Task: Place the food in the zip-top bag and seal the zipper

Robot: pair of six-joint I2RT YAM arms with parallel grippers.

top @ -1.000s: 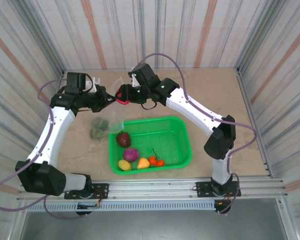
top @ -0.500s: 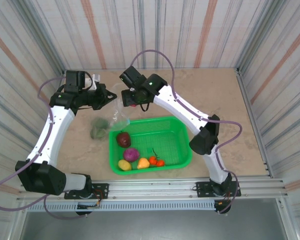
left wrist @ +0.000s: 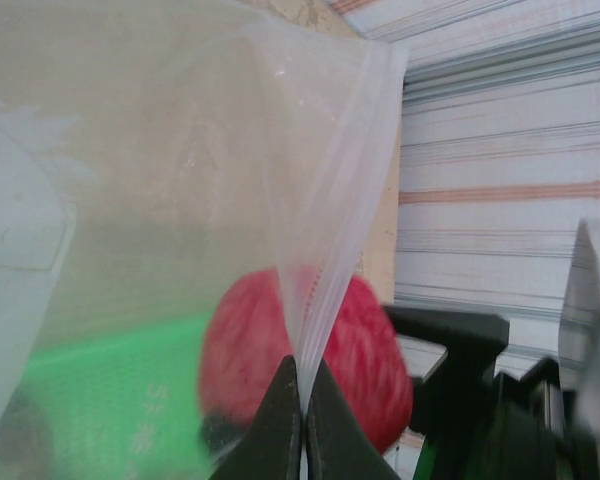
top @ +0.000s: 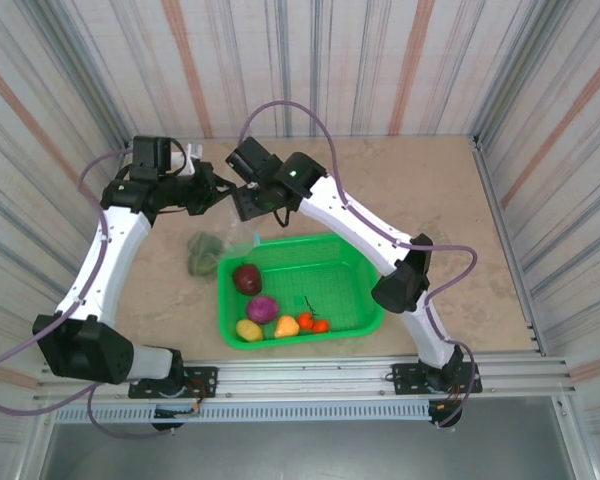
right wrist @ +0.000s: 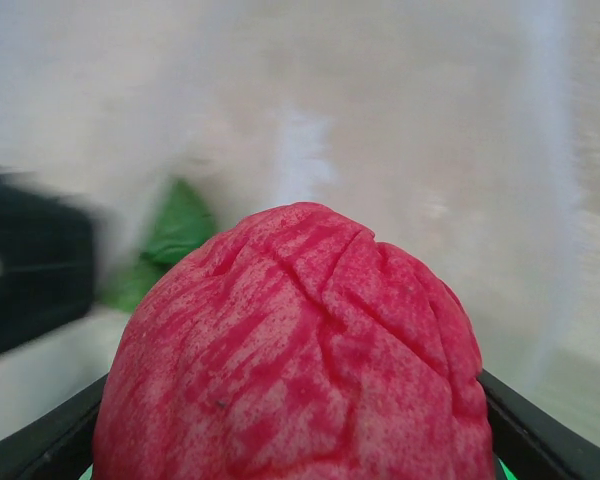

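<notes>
On the left, our left gripper (left wrist: 300,400) is pinched together on the top edge of the zip-top bag (left wrist: 180,150) and holds it up at the far side. Green food (top: 200,252) lies low by the bag's near end, left of the green basket (top: 372,285). Our right gripper (top: 246,200) has moved left since a second ago, clamped on a pink-red fruit (right wrist: 290,350). Now the fruit is just beside the bag's mouth, right behind the clear plastic. We think it goes in next. More food (top: 263,308) waits in the basket, so the zipper (left wrist: 365,170) must stay open.
</notes>
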